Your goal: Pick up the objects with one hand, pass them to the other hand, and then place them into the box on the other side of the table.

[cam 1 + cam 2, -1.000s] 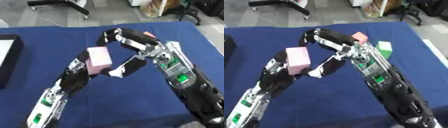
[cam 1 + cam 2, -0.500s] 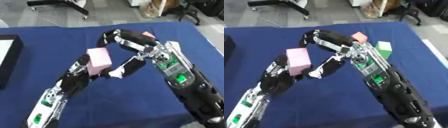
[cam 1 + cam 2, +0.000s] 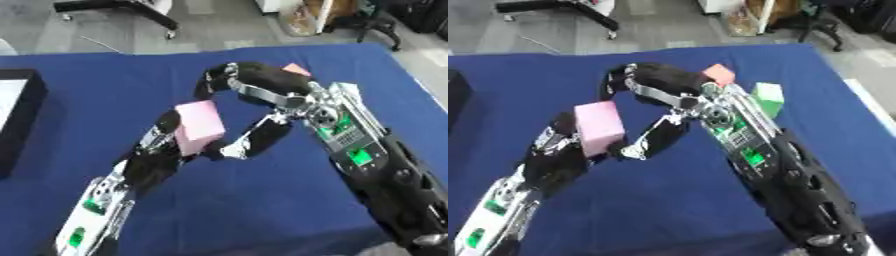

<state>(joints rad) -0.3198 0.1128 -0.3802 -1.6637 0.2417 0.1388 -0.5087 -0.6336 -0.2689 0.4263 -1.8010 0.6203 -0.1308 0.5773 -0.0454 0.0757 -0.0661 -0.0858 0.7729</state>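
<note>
A pink block point(image 3: 199, 127) is held up above the blue table point(image 3: 105, 90), with my left hand point(image 3: 159, 146) curled round its lower left side. My right hand point(image 3: 271, 82) arches over it from the right. Its fingers point(image 3: 213, 82) hang above and behind the block's top without touching it, and its thumb point(image 3: 249, 144) reaches toward the block's lower right corner. Whether the thumb touches the block I cannot tell. The black box point(image 3: 19, 125) stands at the table's left edge, apart from both hands.
A salmon-red block point(image 3: 719, 74) and a green block point(image 3: 768, 95) lie on the table at the far right, behind my right forearm. Chair legs and floor clutter lie beyond the far edge. Bare blue cloth spreads between the hands and the box.
Almost nothing: the pink block and both hands sit a little lower in the picture, with the same hold and the same gap between block and right fingers.
</note>
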